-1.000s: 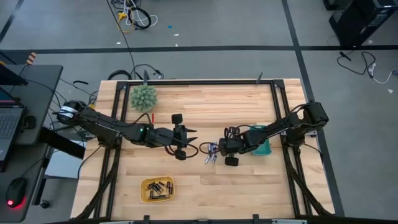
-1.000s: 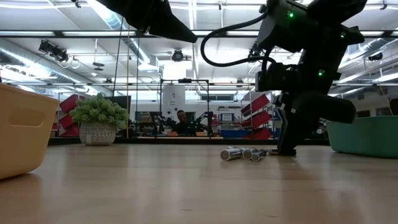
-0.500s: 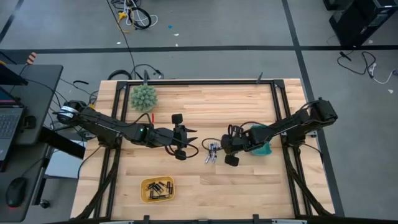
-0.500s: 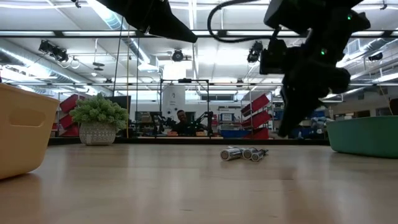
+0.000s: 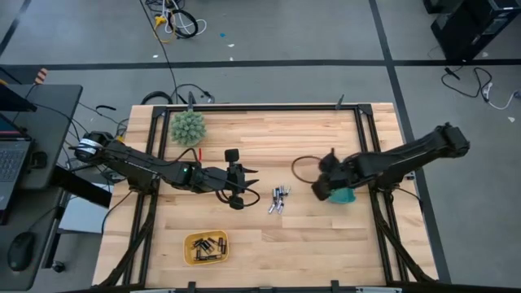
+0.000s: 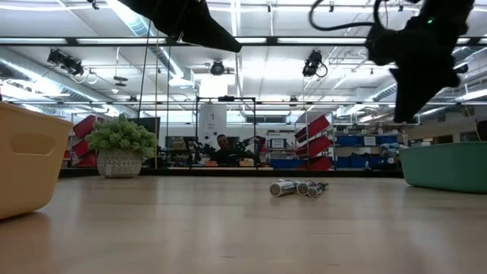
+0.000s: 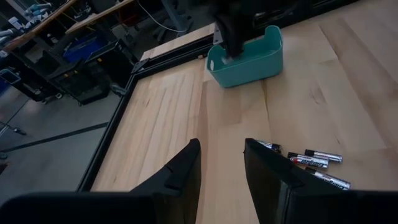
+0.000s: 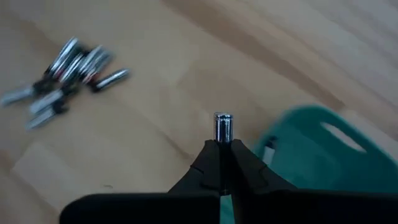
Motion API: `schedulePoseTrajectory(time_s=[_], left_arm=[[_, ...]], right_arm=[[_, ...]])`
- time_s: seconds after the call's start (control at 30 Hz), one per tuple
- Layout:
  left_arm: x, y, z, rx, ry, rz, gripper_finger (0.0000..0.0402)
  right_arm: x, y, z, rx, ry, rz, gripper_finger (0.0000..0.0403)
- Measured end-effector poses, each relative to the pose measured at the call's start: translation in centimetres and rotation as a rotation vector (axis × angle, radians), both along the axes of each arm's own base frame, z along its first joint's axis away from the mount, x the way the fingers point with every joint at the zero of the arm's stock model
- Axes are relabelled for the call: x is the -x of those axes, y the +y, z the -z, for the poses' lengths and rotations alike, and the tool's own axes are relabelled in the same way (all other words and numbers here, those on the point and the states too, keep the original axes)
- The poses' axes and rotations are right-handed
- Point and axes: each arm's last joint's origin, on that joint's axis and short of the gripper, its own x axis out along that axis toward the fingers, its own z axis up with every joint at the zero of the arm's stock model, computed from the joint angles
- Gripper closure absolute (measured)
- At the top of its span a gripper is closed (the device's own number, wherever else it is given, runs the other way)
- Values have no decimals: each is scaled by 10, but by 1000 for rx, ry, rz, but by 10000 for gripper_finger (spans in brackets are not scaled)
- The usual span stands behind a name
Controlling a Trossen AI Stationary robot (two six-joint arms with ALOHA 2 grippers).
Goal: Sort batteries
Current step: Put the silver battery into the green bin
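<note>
Several silvery and dark batteries (image 5: pixel 278 198) lie in a loose pile on the wooden table's middle, also seen in the low view (image 6: pixel 298 187). My right gripper (image 8: pixel 222 146) is raised beside the teal tray (image 5: pixel 345 196), shut on one silvery battery (image 8: pixel 222 126). In the high view my right gripper (image 5: pixel 320 190) is just left of that tray. My left gripper (image 7: pixel 221 152) hovers open left of the pile, pointing toward it, with nothing between its fingers. A yellow tray (image 5: pixel 205 247) with several dark batteries sits near the front edge. My right gripper pinches the silvery battery's near end (image 8: pixel 222 140) between its two fingertips (image 8: pixel 208 158). The battery lies along the fingers and its free end juts out past them. The fingers slant steeply down from above. The battery is lifted clear of the table, beside the teal tray's rim (image 8: pixel 311 118).
A green potted plant stands at the table's far left corner. Black frame rails (image 5: pixel 260 107) run along the table's edges. Bare wood lies between the pile and the yellow tray. A person (image 6: pixel 222 144) sits far behind the table in the low view.
My right gripper has risen from the pile and moved toward the table's right edge, up to the teal tray, rolling its wrist as it went. It stays shut, now with one silvery battery in it. The other batteries lie where they were.
</note>
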Motion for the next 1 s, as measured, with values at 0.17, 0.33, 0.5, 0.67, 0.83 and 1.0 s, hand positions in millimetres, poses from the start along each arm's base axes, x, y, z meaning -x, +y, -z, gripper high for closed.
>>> schedulePoseTrajectory(time_s=[0.17, 0.33, 0.5, 0.67, 0.83, 1.0], left_arm=[[0, 0, 0, 0, 2, 0, 282], [0, 0, 0, -1, 3, 0, 282], [0, 0, 0, -1, 3, 0, 282], [0, 0, 0, -2, 3, 1, 282], [1, 0, 1, -6, 15, 1, 282], [1, 0, 2, -7, 23, 0, 282]], right_arm=[[29, 0, -15, 7, -4, 130, 398], [44, 3, -14, 9, -25, 247, 398], [49, 8, 5, -1, -20, 395, 398], [54, 12, 19, -6, 0, 483, 398], [56, 12, 24, -10, -6, 517, 398], [56, 13, 35, -44, -24, 536, 398]])
